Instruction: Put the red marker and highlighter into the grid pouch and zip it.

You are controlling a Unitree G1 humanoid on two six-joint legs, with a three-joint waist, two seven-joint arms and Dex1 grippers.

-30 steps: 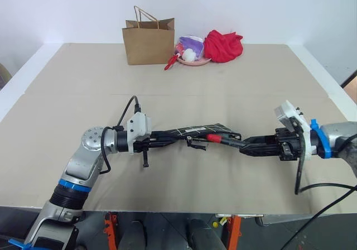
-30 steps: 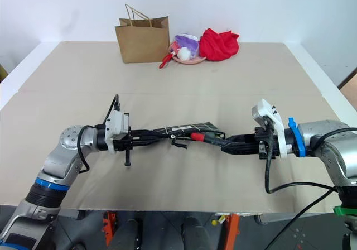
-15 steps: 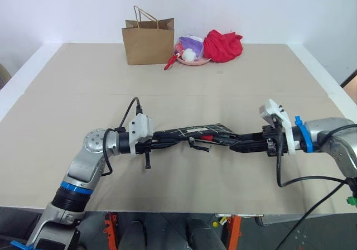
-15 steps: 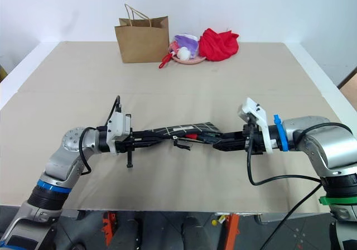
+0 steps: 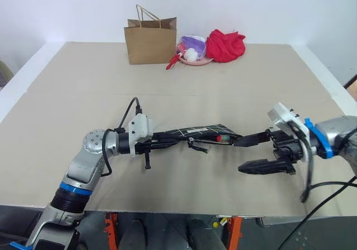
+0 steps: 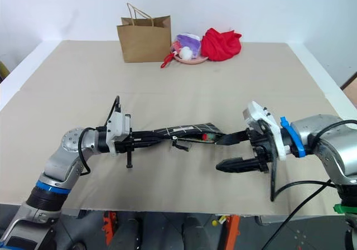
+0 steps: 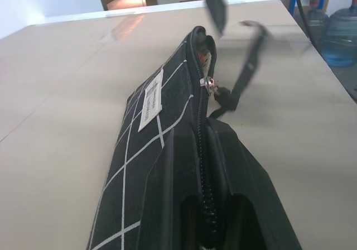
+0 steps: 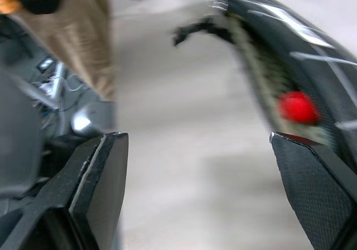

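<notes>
The left gripper (image 5: pixel 167 141) has its jaws closed on one end of the grid pouch (image 5: pixel 192 133), holding it just above the desk (image 5: pixel 184 88). The red marker (image 5: pixel 225 138) sits in the pouch's open far end, only its red cap showing. The right gripper (image 5: pixel 248 153) is just beside that end with jaws spread wide and empty. A brown paper bag (image 5: pixel 149 39) stands at the far edge
</notes>
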